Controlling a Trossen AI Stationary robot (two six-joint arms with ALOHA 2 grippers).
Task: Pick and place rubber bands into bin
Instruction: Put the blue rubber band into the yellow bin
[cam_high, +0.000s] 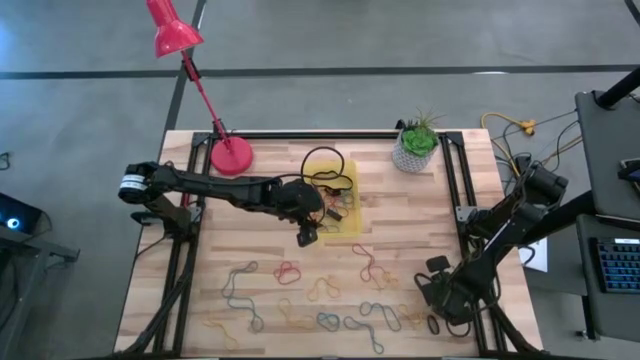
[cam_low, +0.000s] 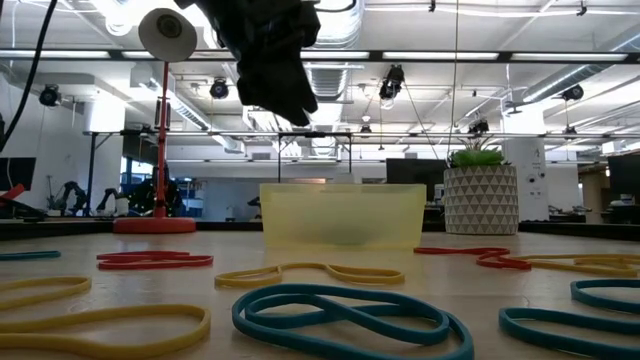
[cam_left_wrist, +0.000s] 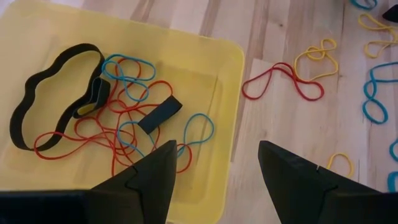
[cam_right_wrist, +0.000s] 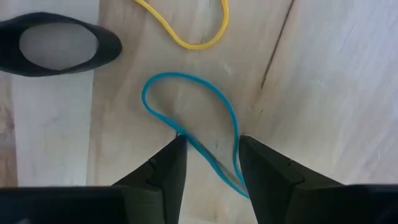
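Dark fingers of our right gripper (cam_right_wrist: 211, 158) straddle a blue rubber band (cam_right_wrist: 193, 134), not quite clamped; our left gripper (cam_left_wrist: 214, 177) hangs spread above the bin (cam_left_wrist: 233, 74).

Wooden table (cam_high: 400, 225), yellow bin (cam_high: 349, 203), scattered rubber bands (cam_high: 300, 290), plant pot (cam_high: 414, 150), red lamp (cam_high: 231, 155)

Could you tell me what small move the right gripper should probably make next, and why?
Probably finish closing: the right gripper is down at the table with a strand of the blue rubber band lying between its fingers, not yet pinched. Then lift it toward the yellow bin.
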